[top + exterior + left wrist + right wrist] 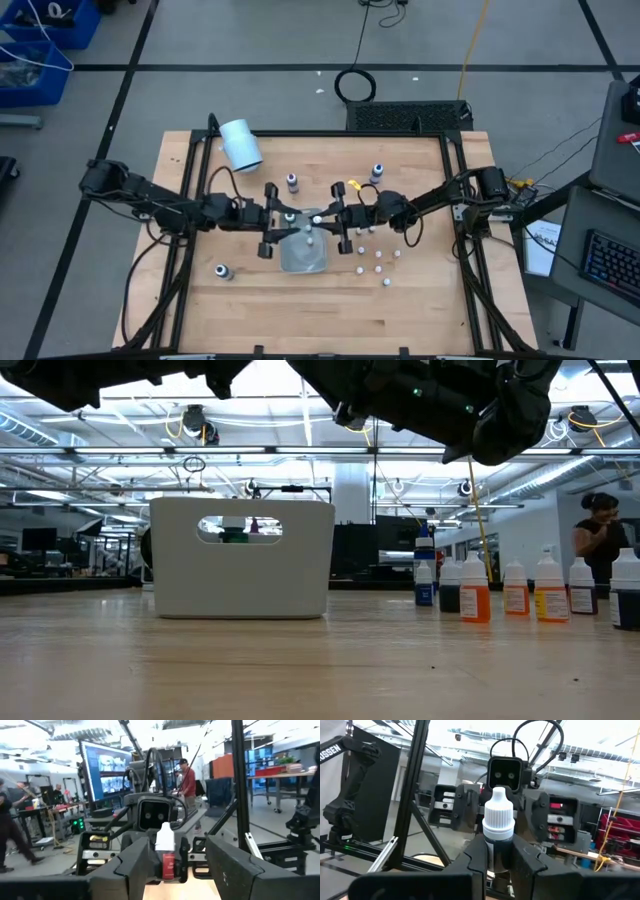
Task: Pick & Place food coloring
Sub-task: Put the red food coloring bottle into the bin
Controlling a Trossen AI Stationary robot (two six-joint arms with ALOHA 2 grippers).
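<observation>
One food coloring bottle [498, 820], white-capped with a dark body, is held up over the middle of the table, above the clear tray [303, 258]. My right gripper [498, 851] is shut on it, reaching in from the table's right. My left gripper [177, 852] faces it from the left, open, with its fingertips short of the bottle [165, 842] and not touching it. More bottles stand on the table, one [292, 181] behind the grippers, one [377, 173] at the back right and one [222, 270] at the near left. My right gripper pinches the bottle's dark body [497, 845], just under the white cap, between its two fingers. The fingers come from the table's right, slanting a little upward. The bottle stands upright, cap up, lifted clear above the tray.
A big white cylinder [240, 145] lies at the table's far left. Several small white-capped bottles [378, 262] stand to the right of the tray. In the low view the tray [240, 560] stands left of centre, a row of bottles [515, 588] to its right.
</observation>
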